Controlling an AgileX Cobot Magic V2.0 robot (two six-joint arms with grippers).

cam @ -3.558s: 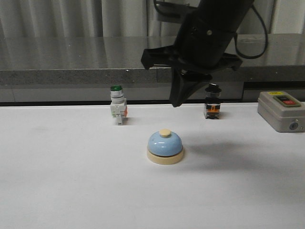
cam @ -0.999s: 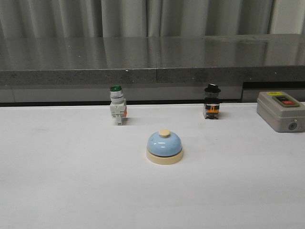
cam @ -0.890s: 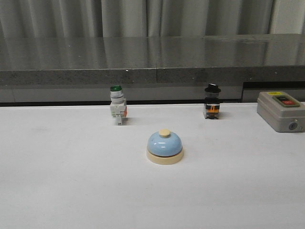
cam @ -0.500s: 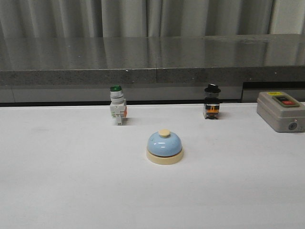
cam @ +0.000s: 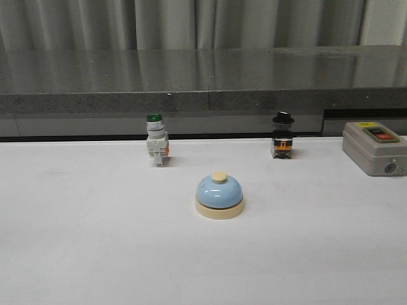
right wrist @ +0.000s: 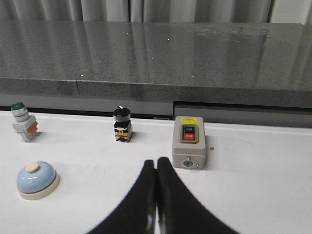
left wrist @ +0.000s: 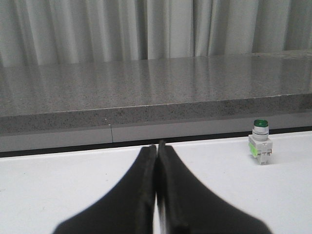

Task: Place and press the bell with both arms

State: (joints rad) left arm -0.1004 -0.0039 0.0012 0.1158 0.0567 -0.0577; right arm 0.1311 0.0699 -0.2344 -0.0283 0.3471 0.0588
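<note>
Bell (cam: 219, 196) sits mid-table (cam: 95, 254) with open white surface all round, green-capped switch (cam: 156, 147), black-knobbed switch (cam: 283, 135) and grey box (cam: 374, 147) along far edge; left gripper (left wrist: 156, 195) and right gripper (right wrist: 156, 195) fingers pressed together, arms cut off.

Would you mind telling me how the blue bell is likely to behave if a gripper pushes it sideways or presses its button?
The bell sits on a wide, flat cream base, so a side push would probably slide it across the smooth white table rather than tip it. Its glossy dome looks slippery to pinch. A straight-down press on the small button should leave it steady; an off-centre press might shift it.
</note>
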